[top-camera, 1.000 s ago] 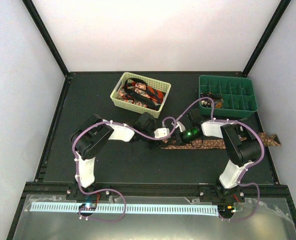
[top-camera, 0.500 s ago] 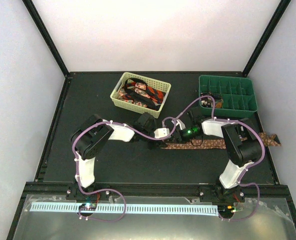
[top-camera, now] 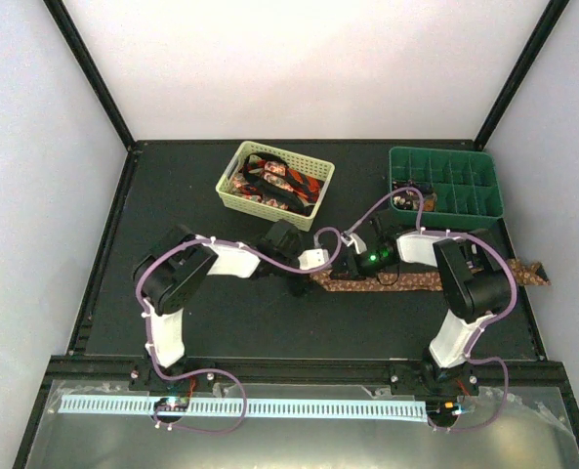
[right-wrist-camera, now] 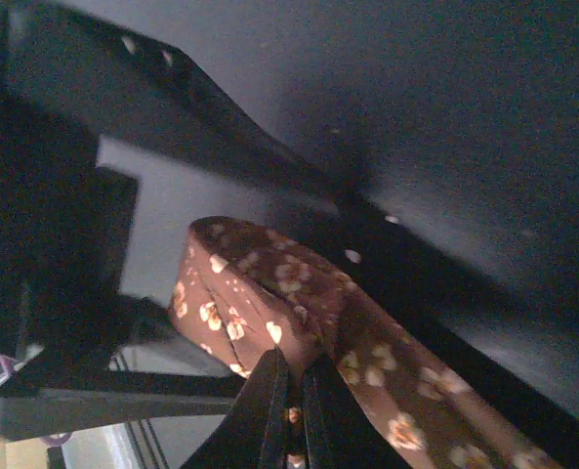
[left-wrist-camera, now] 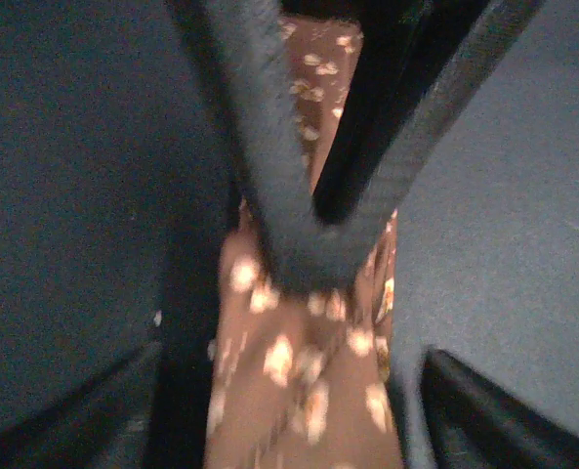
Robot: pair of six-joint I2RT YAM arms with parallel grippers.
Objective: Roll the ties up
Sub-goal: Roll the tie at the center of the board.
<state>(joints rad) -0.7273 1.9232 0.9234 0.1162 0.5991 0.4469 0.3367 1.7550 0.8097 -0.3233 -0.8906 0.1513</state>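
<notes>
From my seat, nearest on the black table (top-camera: pixel 221 322), the brown tie (top-camera: pixel 406 283) lies flat in a long strip across the right half, its far-right end poking past the right arm's elbow; both arms reach inward and meet over its left end. The left gripper (left-wrist-camera: pixel 294 352) hangs low over that end with its 2 fingers (left-wrist-camera: pixel 113 410) spread, 1 on either side of the dotted fabric; its wrist view is blurred, so I cannot tell whether they touch the cloth. The right gripper (right-wrist-camera: pixel 294 369) has its fingers pressed together, pinching the tie where the end is folded back on itself into a rounded hump; a sliver of fabric shows between the tips. Further back, left of centre, the yellow basket (top-camera: pixel 232 195) holds the red-and-black ties (top-camera: pixel 274 181) in a loose heap; at the far right sits the green tray (top-camera: pixel 465 156), with small dark items in its left compartments that I cannot identify.
</notes>
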